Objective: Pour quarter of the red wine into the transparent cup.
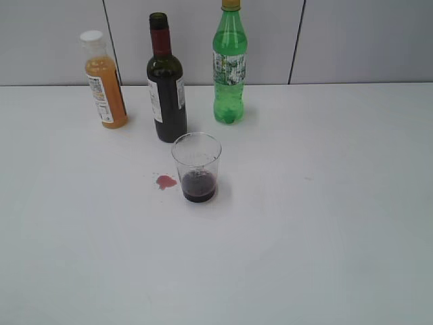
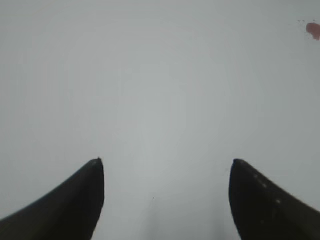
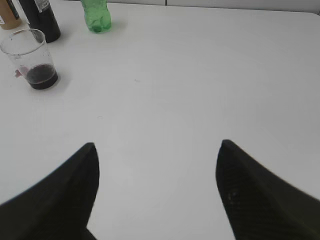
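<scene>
The red wine bottle (image 1: pixel 166 84), dark glass with maroon neck foil and a white label, stands upright at the back of the white table; its base also shows in the right wrist view (image 3: pixel 42 20). The transparent cup (image 1: pixel 197 167) stands just in front of it with dark red wine in its bottom; it also shows in the right wrist view (image 3: pixel 29 57). Neither arm shows in the exterior view. My left gripper (image 2: pixel 166 162) is open and empty over bare table. My right gripper (image 3: pixel 156 145) is open and empty, far right of the cup.
An orange juice bottle (image 1: pixel 105 80) stands left of the wine and a green soda bottle (image 1: pixel 230 64) to its right. A small pink spill (image 1: pixel 165 181) lies left of the cup; it also shows in the left wrist view (image 2: pixel 313 30). A grey wall backs the table.
</scene>
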`<move>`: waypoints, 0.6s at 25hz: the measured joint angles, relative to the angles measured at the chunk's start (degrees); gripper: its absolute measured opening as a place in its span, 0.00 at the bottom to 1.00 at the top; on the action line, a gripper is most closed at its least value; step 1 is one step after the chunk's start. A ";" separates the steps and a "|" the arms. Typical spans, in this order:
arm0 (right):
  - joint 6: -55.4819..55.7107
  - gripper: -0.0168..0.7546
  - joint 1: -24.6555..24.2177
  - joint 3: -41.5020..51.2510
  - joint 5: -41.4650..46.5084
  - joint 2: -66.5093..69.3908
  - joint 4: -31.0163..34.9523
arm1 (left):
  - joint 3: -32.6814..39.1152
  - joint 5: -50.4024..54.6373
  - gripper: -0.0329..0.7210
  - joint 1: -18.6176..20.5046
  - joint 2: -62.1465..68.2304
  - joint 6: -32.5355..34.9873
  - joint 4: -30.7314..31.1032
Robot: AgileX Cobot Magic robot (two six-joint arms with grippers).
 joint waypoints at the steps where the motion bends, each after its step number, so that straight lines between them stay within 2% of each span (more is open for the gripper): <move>1: 0.00 0.78 0.00 0.00 0.00 0.00 0.00 | 0.19 0.53 0.82 0.00 -1.53 0.00 -0.06; 8: 0.00 0.78 0.00 0.00 0.00 0.00 0.00 | 1.44 4.63 0.82 0.01 -12.45 -0.05 -2.78; 15: 0.00 0.78 0.00 0.00 0.00 0.00 0.00 | 1.63 5.10 0.82 0.01 -20.44 -0.10 -2.84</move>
